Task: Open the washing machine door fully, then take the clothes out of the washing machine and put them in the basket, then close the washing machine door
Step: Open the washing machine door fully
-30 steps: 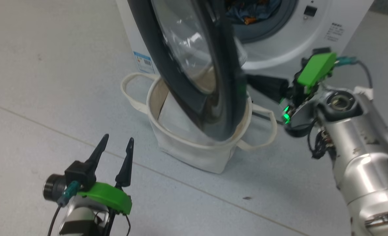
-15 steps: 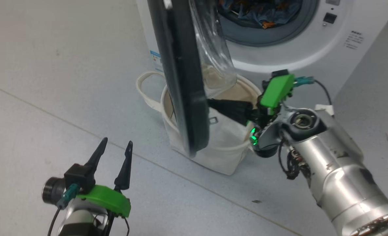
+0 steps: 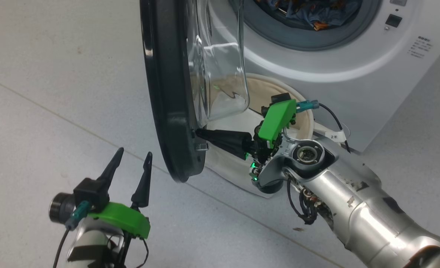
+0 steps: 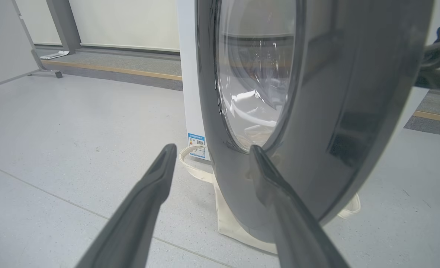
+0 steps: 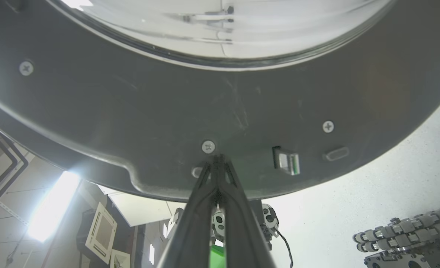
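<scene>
**lint_trap:** What's changed in the last second? It all looks shifted to me.

**spin_cycle:** Careful, the head view itself has moved. The washing machine (image 3: 353, 74) hasn't budged: hard glossy white box, grey rubber ring round the opening. The real change is the door (image 3: 167, 93). It's swung wider and is now nearly edge-on, with the bulging clear glass facing back toward the machine. I'd call it well open, maybe not fully yet.

**lint_trap:** And the stuff it's meant to move?

**spin_cycle:** The basket (image 3: 264, 87), a round tub of soft cream canvas, stands on the floor right in front of the machine, partly behind the door's lower edge. The clothes (image 3: 309, 15), crumpled blue fabric with orange bits, are still in the drum, so no unloading yet.

**lint_trap:** What's pushing the door?

**spin_cycle:** The right gripper (image 3: 199, 134). Its fingers are pinched together into one point, holding nothing, with the tip pressed on the door's matt grey inner side beside a screw. A second ago it was off beside the rim. The left gripper (image 3: 134, 152) hangs low, spread wide and empty, near the door's shiny black outer face.
</scene>
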Available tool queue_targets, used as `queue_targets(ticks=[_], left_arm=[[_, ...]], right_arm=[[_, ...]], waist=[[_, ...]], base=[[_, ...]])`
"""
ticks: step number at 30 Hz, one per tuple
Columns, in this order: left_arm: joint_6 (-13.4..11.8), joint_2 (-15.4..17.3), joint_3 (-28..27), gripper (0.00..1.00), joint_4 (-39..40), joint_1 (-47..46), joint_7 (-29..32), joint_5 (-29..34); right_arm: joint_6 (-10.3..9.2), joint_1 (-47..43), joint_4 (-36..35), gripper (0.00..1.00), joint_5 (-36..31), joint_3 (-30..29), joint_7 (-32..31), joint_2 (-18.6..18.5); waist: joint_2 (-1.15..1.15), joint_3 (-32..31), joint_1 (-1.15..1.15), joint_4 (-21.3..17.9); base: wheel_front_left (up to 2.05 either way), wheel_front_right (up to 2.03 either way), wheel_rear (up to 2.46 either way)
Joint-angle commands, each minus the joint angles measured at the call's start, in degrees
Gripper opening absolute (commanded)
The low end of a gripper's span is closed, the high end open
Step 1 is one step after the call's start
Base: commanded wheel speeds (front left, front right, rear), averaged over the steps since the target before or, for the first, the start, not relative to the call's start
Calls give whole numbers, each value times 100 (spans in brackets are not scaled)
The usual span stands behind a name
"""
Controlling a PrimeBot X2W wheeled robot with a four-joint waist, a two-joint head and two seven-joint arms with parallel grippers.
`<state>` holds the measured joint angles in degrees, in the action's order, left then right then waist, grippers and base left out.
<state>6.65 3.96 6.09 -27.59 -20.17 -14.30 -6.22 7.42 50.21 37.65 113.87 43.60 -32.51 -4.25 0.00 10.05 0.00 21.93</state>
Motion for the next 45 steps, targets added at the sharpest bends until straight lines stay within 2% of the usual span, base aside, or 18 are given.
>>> queue_targets(ticks=[1, 2, 3, 4, 8, 12, 20, 26, 28, 30, 35, 37, 42, 45], left_arm=[[27, 110, -200, 100, 173, -210, -70, 29], [27, 120, -215, 100, 174, -208, -70, 30], [28, 136, -236, 100, 171, -197, -70, 30], [28, 160, -262, 100, 167, -180, -70, 30], [27, 308, -394, 100, 164, -119, -70, 29], [31, 505, -547, 100, 180, -90, -70, -1], [43, 1057, -816, 100, 107, -44, -70, -10], [63, 1374, -960, 100, 52, 128, -70, -235], [68, 1478, -990, 100, 60, 192, -70, -320], [72, 1574, -1013, 100, 68, 254, -70, -403], [77, 1775, -1079, 100, 133, 363, -70, -622], [78, 1838, -1113, 100, 152, 397, -70, -706], [80, 1935, -1151, 100, 200, 435, -70, -871], [80, 1960, -1149, 100, 217, 441, -70, -918]], right_arm=[[7, 210, -211, 0, 1, -9, 118, 136], [7, 208, -223, 3, -29, 20, 184, 136], [7, 195, -232, 84, -63, 47, 222, 136], [7, 183, -243, 99, -130, 71, 264, 136], [7, 96, -306, 100, -646, 148, 449, 136], [7, -72, -625, 100, -1777, 350, 968, -25], [7, -763, -1555, 100, -3300, 821, 2683, -781], [7, -971, -1459, 100, -4600, 1285, 4340, -1421], [7, -973, -1293, 100, -5242, 1323, 4651, -1596], [7, -1055, -1207, 100, -5767, 1030, 4738, -1643], [7, -1871, -2000, 100, -7406, -904, 4749, -1397], [7, -2324, -2306, 100, -7948, -1440, 4749, -1277], [7, -3167, -2670, 100, -8821, -2229, 4750, -1123], [7, -3408, -2778, 100, -8974, -2483, 4750, -1085]], waist=[[0, -21, 0, -1], [0, -43, 0, -14], [0, -78, 0, -39], [0, -110, 0, -75], [0, -218, 0, -277], [0, -337, 0, -515], [0, -707, 0, -1023], [0, -985, 0, -1428], [0, -1026, 0, -1556], [0, -1047, 0, -1679], [0, -1009, 0, -1961], [0, -1002, 0, -2057], [0, -1006, 0, -2198], [0, -1011, 0, -2221]], base=[[0, 0, 0], [0, 0, 0], [0, 0, 0], [0, 0, 0], [0, 0, 0], [0, 0, 0], [0, 0, 0], [0, 0, 0], [0, 0, 0], [0, 0, 0], [0, 0, 0], [0, 0, 0], [0, 0, 0], [0, 0, 0]])
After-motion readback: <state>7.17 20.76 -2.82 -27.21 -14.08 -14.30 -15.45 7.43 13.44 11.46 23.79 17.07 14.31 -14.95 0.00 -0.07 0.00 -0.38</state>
